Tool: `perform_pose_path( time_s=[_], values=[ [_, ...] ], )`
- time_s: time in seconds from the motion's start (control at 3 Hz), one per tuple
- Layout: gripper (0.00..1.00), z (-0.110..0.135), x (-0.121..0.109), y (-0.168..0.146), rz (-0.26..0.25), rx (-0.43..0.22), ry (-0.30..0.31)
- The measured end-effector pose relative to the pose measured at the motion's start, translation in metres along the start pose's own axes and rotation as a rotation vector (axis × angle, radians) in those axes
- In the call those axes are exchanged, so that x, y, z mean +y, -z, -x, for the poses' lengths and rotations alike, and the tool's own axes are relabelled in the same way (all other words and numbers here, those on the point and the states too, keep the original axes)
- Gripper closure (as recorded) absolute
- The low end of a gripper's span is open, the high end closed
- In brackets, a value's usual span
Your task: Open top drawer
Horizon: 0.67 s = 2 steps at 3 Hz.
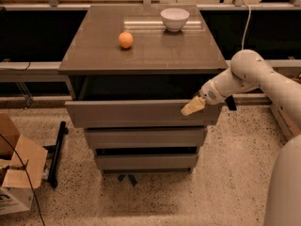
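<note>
The top drawer (131, 113) is the widest of three grey-brown drawers in the cabinet. It stands pulled out toward me, with a dark gap behind its flat front panel. My gripper (194, 106) reaches in from the right on a white arm. Its pale tip lies at the upper right part of the drawer's front panel, at the top edge. Below it are the two shorter drawers, the middle one (145, 138) and the bottom one (146, 162).
An orange (125, 40) and a white bowl (174, 19) sit on the cabinet top (150, 55). A cardboard box (16, 173) and a black bar (55, 152) lie on the speckled floor at left. My white arm and body fill the right side.
</note>
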<state>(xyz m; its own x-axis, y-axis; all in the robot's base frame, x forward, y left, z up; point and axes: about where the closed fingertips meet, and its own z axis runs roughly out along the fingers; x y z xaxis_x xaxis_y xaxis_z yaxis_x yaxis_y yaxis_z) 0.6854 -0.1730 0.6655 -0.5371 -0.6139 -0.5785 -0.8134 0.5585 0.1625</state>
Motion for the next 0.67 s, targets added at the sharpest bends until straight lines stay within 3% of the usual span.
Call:
perform_pose_path(
  time_s=[0.33,0.67],
  values=[
    [0.46,0.001,0.0003,0.0013,0.0,0.0,0.0],
    [0.24,0.001,0.0003,0.0014,0.0,0.0,0.0]
  ],
)
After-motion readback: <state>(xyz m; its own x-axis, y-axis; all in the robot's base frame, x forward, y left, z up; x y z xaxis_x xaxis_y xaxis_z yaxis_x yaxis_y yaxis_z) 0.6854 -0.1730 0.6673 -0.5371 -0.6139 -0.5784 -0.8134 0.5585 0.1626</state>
